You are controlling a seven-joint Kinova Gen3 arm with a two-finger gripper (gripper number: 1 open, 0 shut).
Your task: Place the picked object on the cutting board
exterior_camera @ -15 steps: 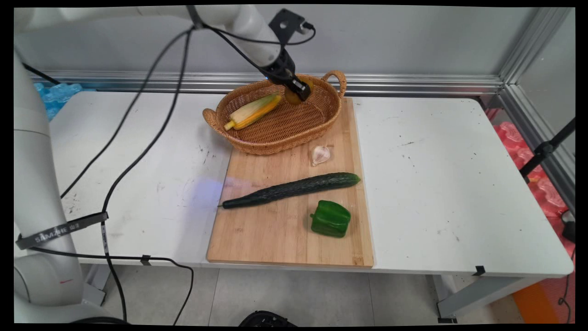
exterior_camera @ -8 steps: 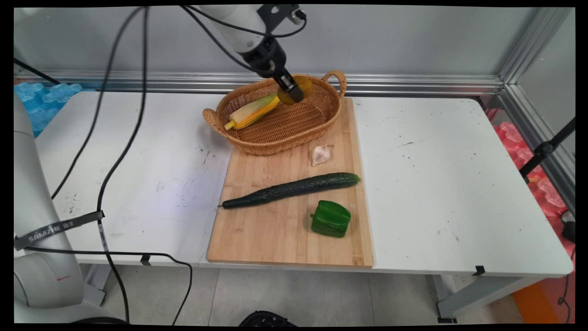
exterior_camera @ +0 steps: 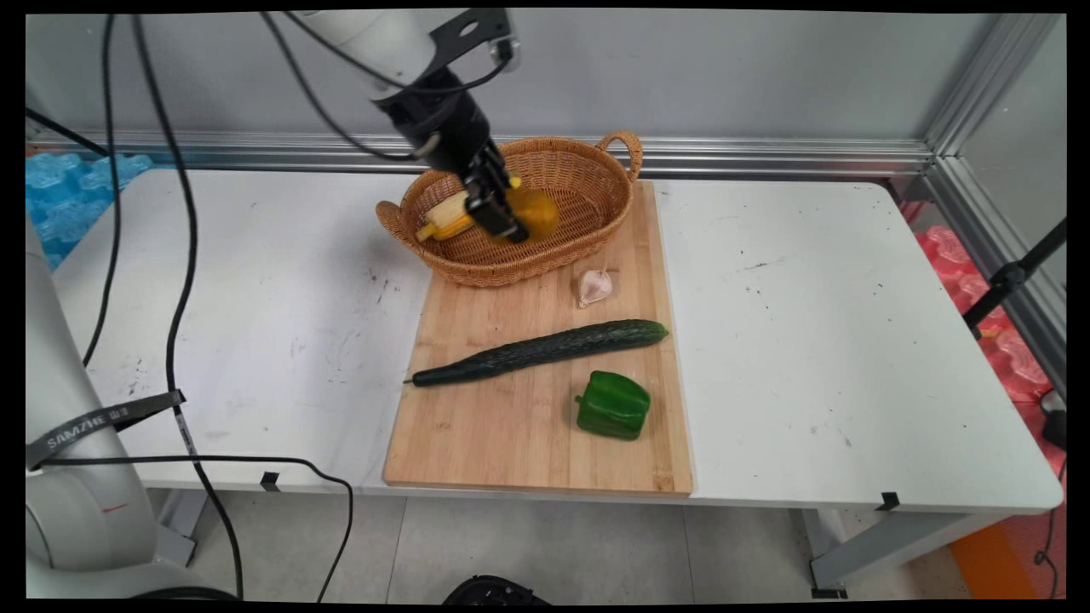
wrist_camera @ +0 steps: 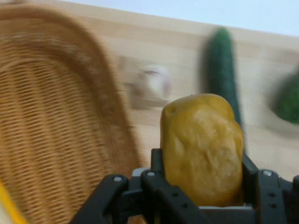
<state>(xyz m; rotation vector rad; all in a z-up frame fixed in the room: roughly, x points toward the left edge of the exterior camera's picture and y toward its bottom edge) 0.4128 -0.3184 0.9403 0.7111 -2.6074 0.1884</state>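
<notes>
Black end effector (exterior_camera: 511,223) clamped on one yellow potato (exterior_camera: 532,213), held over wicker basket (exterior_camera: 588,183) containing one corn cob (exterior_camera: 444,220). On bamboo board (exterior_camera: 511,426): one garlic (exterior_camera: 593,285), one cucumber (exterior_camera: 545,347), one green pepper (exterior_camera: 613,404).

**Materials and finishes in front of you**

You see a woven wicker basket (exterior_camera: 588,183), ribbed and matt, beside a pale wooden board (exterior_camera: 511,426) with straight grain. The potato (wrist_camera: 202,147) in your black plastic gripper (wrist_camera: 198,186) looks dull yellow and faintly pitted. The cucumber (exterior_camera: 545,347) is dark and bumpy, the green pepper (exterior_camera: 613,404) glossy, the garlic (exterior_camera: 593,285) papery, and the white surface (exterior_camera: 809,340) scuffed.
</notes>
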